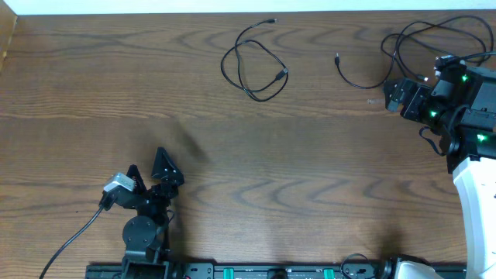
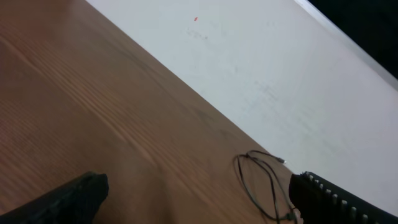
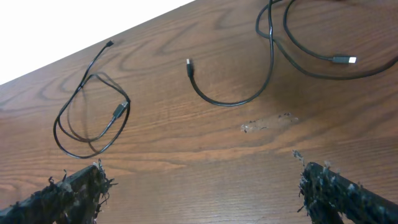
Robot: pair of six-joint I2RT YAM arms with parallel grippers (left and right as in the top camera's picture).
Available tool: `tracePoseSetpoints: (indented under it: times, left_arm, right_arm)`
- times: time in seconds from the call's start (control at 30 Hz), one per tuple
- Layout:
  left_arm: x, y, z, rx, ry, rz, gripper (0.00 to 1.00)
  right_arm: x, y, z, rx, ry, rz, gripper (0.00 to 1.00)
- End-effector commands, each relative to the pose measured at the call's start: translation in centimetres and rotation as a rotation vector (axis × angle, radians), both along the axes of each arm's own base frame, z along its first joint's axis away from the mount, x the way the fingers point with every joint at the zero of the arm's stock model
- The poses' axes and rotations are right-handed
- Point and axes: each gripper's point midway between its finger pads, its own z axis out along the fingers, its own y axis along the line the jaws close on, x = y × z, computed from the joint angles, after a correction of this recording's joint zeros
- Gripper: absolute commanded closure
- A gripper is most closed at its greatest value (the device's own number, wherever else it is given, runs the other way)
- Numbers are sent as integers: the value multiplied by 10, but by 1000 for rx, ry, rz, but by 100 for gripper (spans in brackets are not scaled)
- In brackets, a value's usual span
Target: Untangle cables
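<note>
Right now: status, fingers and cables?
Left gripper, right gripper open, empty. Looped cable lies alone, far centre. Other cables cross near right gripper. Nothing blocking.

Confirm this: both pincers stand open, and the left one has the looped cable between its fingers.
Not quite. The left pincer is open but empty; the looped cable lies far from it, as the overhead view shows. The right pincer is open too.

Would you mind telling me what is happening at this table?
Two robot arms are at a wooden table to untangle cables. A looped cable lies alone toward the far edge; a second cable curls close to the right gripper. The left gripper is well back from both. Both grippers' fingers are open, holding nothing.
</note>
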Motion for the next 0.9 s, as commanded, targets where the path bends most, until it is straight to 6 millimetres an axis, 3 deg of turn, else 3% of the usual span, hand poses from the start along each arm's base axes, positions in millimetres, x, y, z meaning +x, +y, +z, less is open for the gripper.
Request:
tracePoseSetpoints:
  times: [0.0, 0.33, 0.47, 0.87]
  left_arm:
    - [-1, 2, -16, 60, 62, 3, 2]
    - [-2, 4, -16, 73, 65, 13, 2]
    - [-2, 5, -16, 256, 103, 1, 2]
    - [-2, 5, -16, 255, 101, 1, 2]
  right_arm:
    - [0, 2, 3, 11, -5, -1, 1]
    - [0, 2, 3, 11, -5, -1, 1]
    - [0, 2, 3, 11, -5, -1, 1]
    - [0, 2, 3, 11, -5, -1, 1]
